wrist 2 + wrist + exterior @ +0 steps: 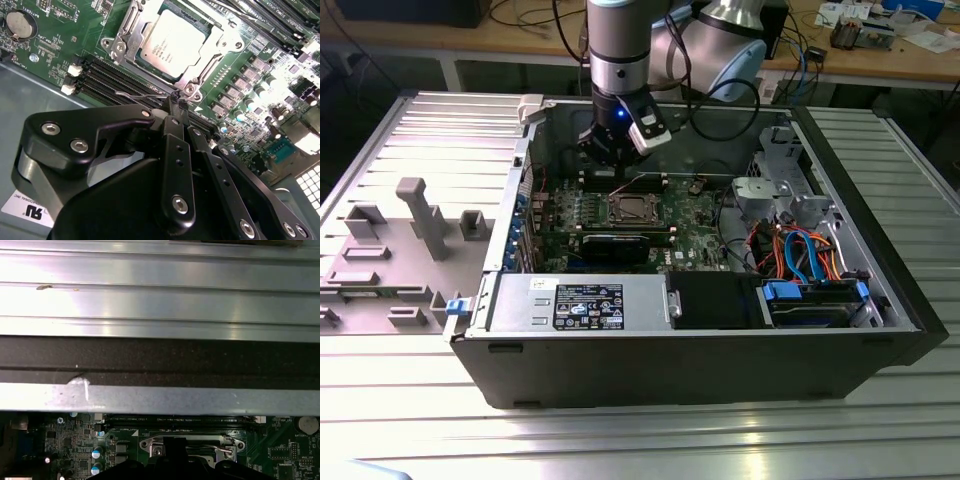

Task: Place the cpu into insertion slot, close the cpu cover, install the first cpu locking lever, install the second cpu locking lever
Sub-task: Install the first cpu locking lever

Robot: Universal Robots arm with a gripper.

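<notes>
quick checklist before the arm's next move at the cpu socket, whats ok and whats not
1. Is the chip lying flat in the socket? ok.
2. Is the cover down around the chip? ok.
3. Is the wire lever latched against the socket? not ok, it stands off over the memory slots.
4. Is the gripper at the end of the wire lever? not ok, it is shut partway along the wire.
5. Is the wire really pinched between the fingertips? cannot tell.
</notes>
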